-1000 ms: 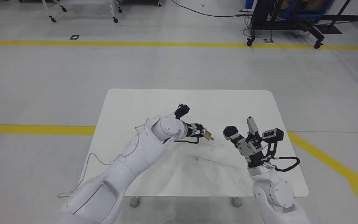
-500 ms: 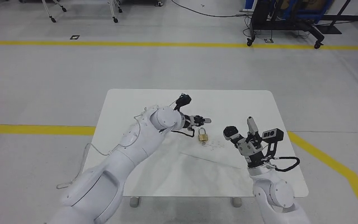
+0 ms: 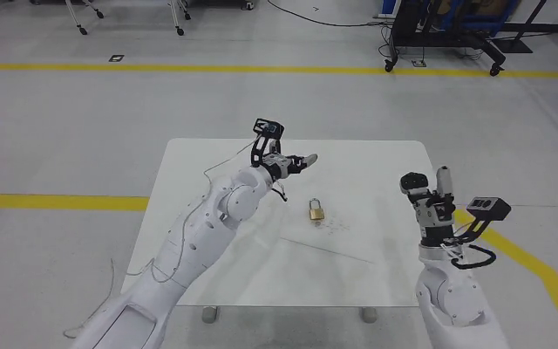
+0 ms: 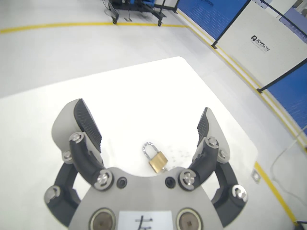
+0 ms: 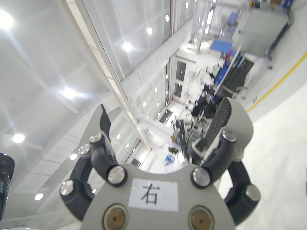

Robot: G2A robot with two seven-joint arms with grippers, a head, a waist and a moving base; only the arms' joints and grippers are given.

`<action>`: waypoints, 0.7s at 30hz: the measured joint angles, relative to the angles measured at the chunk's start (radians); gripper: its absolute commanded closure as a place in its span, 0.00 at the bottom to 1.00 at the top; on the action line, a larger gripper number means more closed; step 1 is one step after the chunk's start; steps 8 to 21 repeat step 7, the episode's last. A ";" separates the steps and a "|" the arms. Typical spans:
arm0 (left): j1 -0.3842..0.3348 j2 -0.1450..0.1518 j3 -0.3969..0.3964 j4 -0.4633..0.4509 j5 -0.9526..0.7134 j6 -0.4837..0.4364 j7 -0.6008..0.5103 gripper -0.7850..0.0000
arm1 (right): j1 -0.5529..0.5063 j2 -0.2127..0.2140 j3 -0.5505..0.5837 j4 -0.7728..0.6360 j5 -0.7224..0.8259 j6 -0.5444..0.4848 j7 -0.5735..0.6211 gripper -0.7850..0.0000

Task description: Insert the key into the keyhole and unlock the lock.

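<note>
Lying flat near the middle of the smooth white bench, the brass padlock has a boxy golden body and a curved, shiny steel shackle. The left hand hangs above the bench on the far side of the padlock, apart from it. Its ribbed black rubber pads are spread wide and hold nothing. The right hand stands near the bench's right edge, pointing upward, its fingers likewise apart and empty.

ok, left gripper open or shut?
Open: the left gripper has its black ribbed pads wide apart, holding nothing; the brass padlock lies on the white table.
</note>
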 measured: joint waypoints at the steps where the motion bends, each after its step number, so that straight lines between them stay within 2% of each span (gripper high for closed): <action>1: 0.023 0.008 -0.024 -0.027 0.017 -0.002 0.004 0.00 | -0.003 0.001 0.022 -0.006 -0.017 -0.011 -0.012 0.00; 3: 0.045 0.013 -0.052 -0.048 0.001 -0.002 0.005 0.00 | -0.005 0.001 0.032 -0.008 -0.025 -0.016 -0.011 0.00; 21: 0.042 0.012 -0.045 -0.045 -0.010 -0.002 0.005 0.00 | -0.004 0.001 0.028 -0.007 -0.020 -0.014 -0.009 0.00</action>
